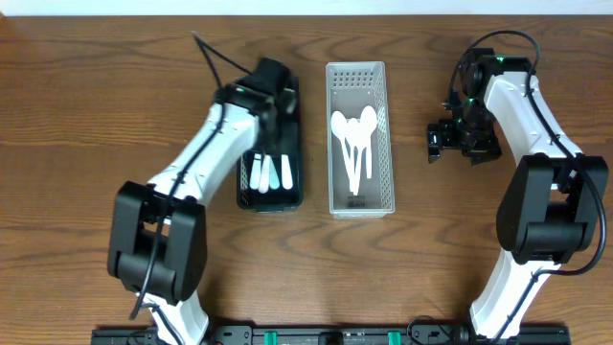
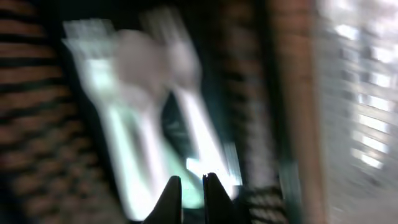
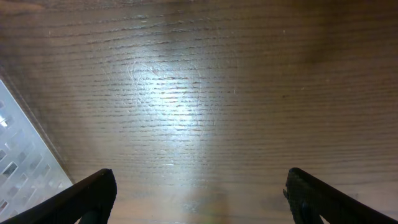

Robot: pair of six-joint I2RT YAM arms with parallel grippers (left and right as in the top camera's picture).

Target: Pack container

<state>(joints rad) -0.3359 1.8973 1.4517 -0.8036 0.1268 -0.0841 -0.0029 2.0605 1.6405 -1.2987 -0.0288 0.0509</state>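
A black tray (image 1: 270, 205) left of centre holds white plastic utensils (image 1: 270, 172). Beside it on the right stands a clear perforated container (image 1: 331, 144) with several white spoons (image 1: 354, 139) inside. My left gripper (image 1: 276, 115) hangs over the far half of the black tray. In the blurred left wrist view its tips (image 2: 191, 186) stand shut just above the white utensils (image 2: 143, 112), with nothing seen between them. My right gripper (image 1: 461, 143) hovers over bare table to the right of the container. It stands wide open (image 3: 199, 193) and holds nothing.
The wooden table (image 3: 199, 93) lies bare under the right gripper. A corner of the container (image 3: 25, 155) shows at the left edge of the right wrist view. The black tray's wall (image 2: 249, 93) separates the utensils from the container (image 2: 360, 93).
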